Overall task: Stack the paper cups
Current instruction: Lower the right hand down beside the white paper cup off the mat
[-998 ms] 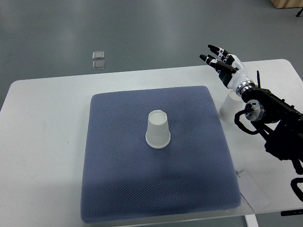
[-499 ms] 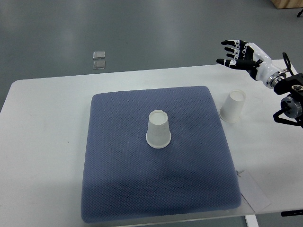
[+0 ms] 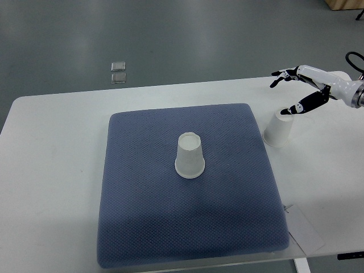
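Observation:
One white paper cup (image 3: 190, 155) stands upside down near the middle of the blue mat (image 3: 142, 216). A second white paper cup (image 3: 278, 128) stands upside down on the white table just off the mat's right edge. My right hand (image 3: 293, 91) reaches in from the right edge, fingers spread and holding nothing. Its thumb tip hovers just above and to the right of the second cup; I cannot tell whether it touches. The left arm is out of sight.
The white table (image 3: 51, 170) carries the mat. A sheet of paper (image 3: 304, 230) lies at the mat's near right corner. Two small clear squares (image 3: 118, 71) lie on the grey floor beyond the table's far edge.
My right arm has pulled back toward the right edge, uncovering the second cup. The hand turned and stayed high. Both cups stayed put.

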Motion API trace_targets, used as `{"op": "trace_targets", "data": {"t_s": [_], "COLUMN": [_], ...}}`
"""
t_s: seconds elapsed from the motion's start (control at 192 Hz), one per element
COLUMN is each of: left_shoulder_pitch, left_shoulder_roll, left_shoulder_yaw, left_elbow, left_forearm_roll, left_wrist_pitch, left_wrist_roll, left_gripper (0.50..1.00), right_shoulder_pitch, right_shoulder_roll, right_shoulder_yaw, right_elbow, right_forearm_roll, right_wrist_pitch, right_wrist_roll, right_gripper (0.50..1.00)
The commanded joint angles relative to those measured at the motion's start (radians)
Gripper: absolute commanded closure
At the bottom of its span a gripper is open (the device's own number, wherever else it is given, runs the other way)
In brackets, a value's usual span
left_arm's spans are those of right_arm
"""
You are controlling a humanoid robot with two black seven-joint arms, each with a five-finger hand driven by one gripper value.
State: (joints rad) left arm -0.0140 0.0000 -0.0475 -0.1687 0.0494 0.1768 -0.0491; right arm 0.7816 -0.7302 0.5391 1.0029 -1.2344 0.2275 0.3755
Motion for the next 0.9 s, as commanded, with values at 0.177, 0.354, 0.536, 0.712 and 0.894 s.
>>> {"op": "trace_targets", "data": {"t_s": [0.177,0.354,0.536,0.712,0.894], "left_shoulder_pitch": [0.000,0.000,0.000,0.000,0.000], "left_shoulder_roll": [0.000,0.000,0.000,0.000,0.000], "left_shoulder_yaw": [0.000,0.000,0.000,0.000,0.000], "left_elbow": [0.000,0.000,0.000,0.000,0.000], "left_forearm_roll": [0.000,0.001,0.000,0.001,0.000], "left_wrist_pitch": [0.000,0.000,0.000,0.000,0.000], "left_wrist_roll": [0.000,0.000,0.000,0.000,0.000], "left_gripper": [0.500,0.500,0.500,0.500,0.500], "right_shoulder_pitch": [0.004,0.014,0.025,0.028,0.033], "right_shoulder_roll": [0.028,0.049,0.072,0.095,0.117], "right_shoulder_yaw": [-0.062,-0.065,-0.093,-0.107,-0.108], "right_elbow": [-0.020,-0.055,-0.096,-0.130,-0.167], "right_forearm_roll": [-0.092,-0.119,-0.149,-0.175,-0.181], "right_wrist_pitch": [-0.057,-0.086,-0.120,-0.131,-0.134], "right_wrist_roll": [-0.020,-0.050,-0.064,-0.066,-0.079], "right_gripper": [0.568,0.568,0.568,0.568,0.568]}}
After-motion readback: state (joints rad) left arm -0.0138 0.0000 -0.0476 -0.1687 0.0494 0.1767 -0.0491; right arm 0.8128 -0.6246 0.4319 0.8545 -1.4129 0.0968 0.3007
